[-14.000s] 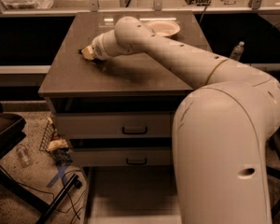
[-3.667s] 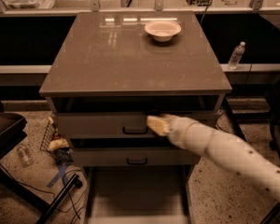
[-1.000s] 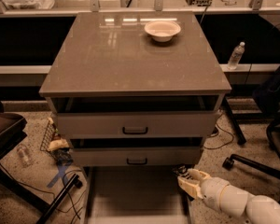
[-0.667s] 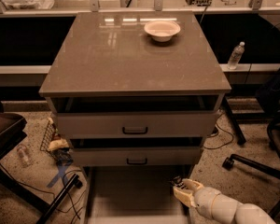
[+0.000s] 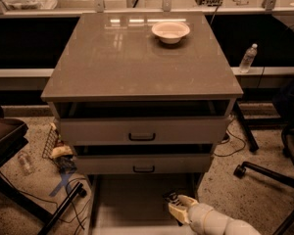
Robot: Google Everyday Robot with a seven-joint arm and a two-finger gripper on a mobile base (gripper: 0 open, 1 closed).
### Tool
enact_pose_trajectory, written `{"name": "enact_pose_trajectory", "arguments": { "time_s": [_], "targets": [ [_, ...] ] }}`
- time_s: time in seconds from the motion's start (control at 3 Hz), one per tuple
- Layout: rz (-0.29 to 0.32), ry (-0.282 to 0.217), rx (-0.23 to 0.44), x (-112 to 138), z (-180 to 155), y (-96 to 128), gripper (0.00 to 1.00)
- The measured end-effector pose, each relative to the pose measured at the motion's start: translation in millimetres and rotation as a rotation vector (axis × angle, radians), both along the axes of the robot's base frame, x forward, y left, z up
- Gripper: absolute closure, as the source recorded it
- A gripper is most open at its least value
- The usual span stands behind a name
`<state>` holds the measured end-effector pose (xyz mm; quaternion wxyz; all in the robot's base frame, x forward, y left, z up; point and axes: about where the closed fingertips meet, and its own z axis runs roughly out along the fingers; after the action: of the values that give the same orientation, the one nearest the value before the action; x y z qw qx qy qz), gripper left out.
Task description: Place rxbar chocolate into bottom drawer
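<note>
The bottom drawer (image 5: 122, 199) is pulled out below the cabinet, a pale shallow tray with a light floor. My gripper (image 5: 175, 204) reaches in from the lower right, over the drawer's right half. A small dark piece with faint pale print, the rxbar chocolate (image 5: 171, 197), sticks out at the gripper's tip, and the gripper is shut on it. I cannot tell whether the bar touches the drawer floor.
Two upper drawers with dark handles (image 5: 141, 136) (image 5: 143, 169) sit above. A white bowl (image 5: 170, 31) stands on the cabinet top. A water bottle (image 5: 247, 58) stands at the right, chair legs (image 5: 264, 173) lie at the lower right, and a black stand (image 5: 10, 146) and floor clutter (image 5: 59, 151) are at the left.
My gripper has moved left and lower in the view, from beside the drawer's right edge to over its floor, with the dark bar at its tip.
</note>
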<state>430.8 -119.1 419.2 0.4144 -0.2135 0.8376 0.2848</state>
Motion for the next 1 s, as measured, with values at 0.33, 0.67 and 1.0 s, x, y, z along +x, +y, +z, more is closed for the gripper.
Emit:
{"name": "enact_pose_trajectory", "arguments": {
  "time_s": [0.33,0.67,1.0],
  "targets": [
    [-0.023,-0.009,0.03,18.1,-63.7,26.2,1.0],
    [-0.046,-0.048,0.078,51.9,-107.2,47.5,1.0],
    [-0.058,-0.024,0.13,59.6,-167.1,84.4,1.0]
  ]
}}
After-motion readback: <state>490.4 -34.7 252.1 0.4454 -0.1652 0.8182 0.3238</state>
